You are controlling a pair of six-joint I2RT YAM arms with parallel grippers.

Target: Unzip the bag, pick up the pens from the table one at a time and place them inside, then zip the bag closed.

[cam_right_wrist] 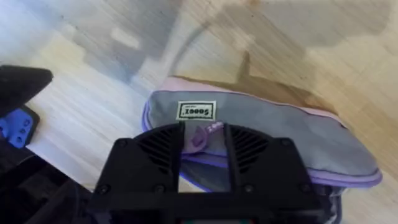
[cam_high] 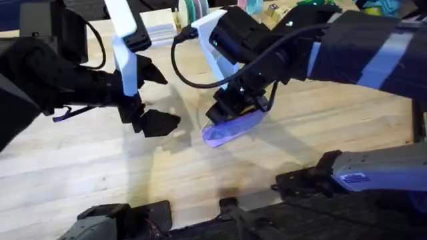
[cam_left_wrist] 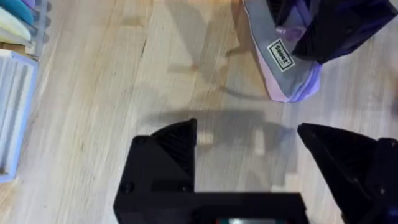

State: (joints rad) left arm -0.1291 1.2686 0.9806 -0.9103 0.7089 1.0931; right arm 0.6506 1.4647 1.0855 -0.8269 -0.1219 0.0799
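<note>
Overhead view: the bag point(cam_high: 230, 129), lavender w/ a grey panel, stands on the table point(cam_high: 80, 173) just right of frame centre, its upper end hidden under the right gripper point(cam_high: 235, 107), which comes in from the upper right on a dark arm w/ a black cable looped over it. The left gripper point(cam_high: 143, 120) sits left of centre, near the bag but apart from it, over bare wood. Left wrist view: the left gripper point(cam_left_wrist: 245, 140) has its two black fingers point(cam_left_wrist: 177, 140) spread wide w/ only planks and shadow between them; nothing is held. The bag point(cam_left_wrist: 283, 68) is at the upper right of that frame, showing a small white label and a purple edge, partly covered by the dark body of the other arm. A pale ribbed rack point(cam_left_wrist: 15, 106) runs along the left edge, something the overhead view does not make clear. Right wrist view: the right gripper point(cam_right_wrist: 203, 140) has its fingers drawn close together, leaving a narrow gap in which the small purple pull tab point(cam_right_wrist: 199, 137) of the bag point(cam_right_wrist: 292, 140) sits; fingers are closing on the tab at the bag's zipper line. This view shows the tab, the white label just above it, and the pink-lavender seam along the pouch's far edge. The bag stands upright on the table, long axis running toward the lower right of the frame. Whether the zipper is run open or not cannot be told from any view.
</note>
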